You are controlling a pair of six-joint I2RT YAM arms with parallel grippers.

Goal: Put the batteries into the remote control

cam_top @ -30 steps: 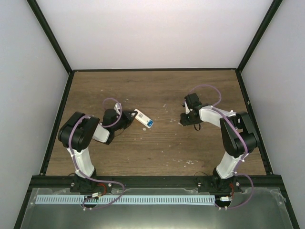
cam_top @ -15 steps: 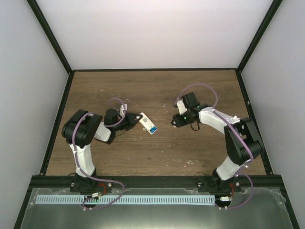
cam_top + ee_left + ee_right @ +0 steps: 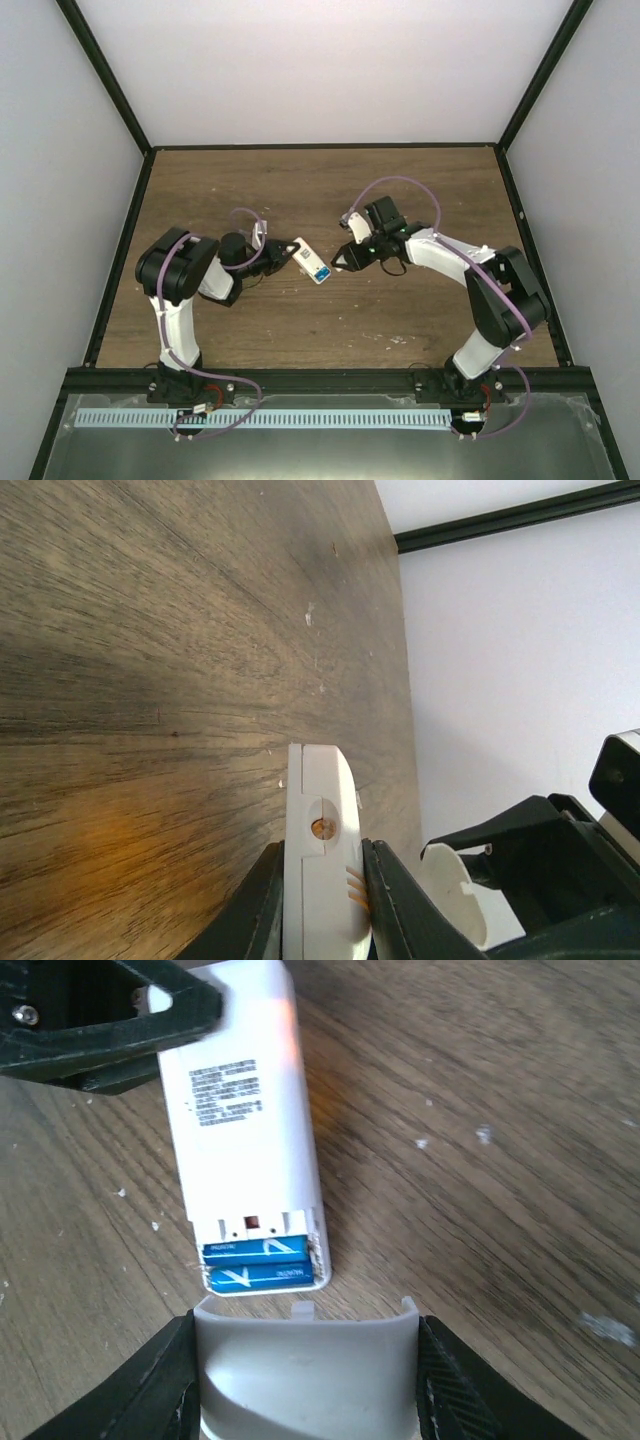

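Note:
My left gripper is shut on the sides of the white remote control and holds it just above the wood table. The remote lies back up in the right wrist view, its compartment open at the near end. The two blue batteries lie side by side in that compartment. My right gripper is shut on a white curved battery cover, whose edge is just short of the remote's battery end. In the left wrist view the remote stands edge-on between my fingers, with the cover to its right.
The brown wood table has small white flecks on it. A black frame and white walls close it in at the back and sides. A metal rail runs along the near edge by the arm bases.
My right gripper has moved left across the table with the cover, up to the remote's battery end. My left gripper has shifted the remote slightly right.

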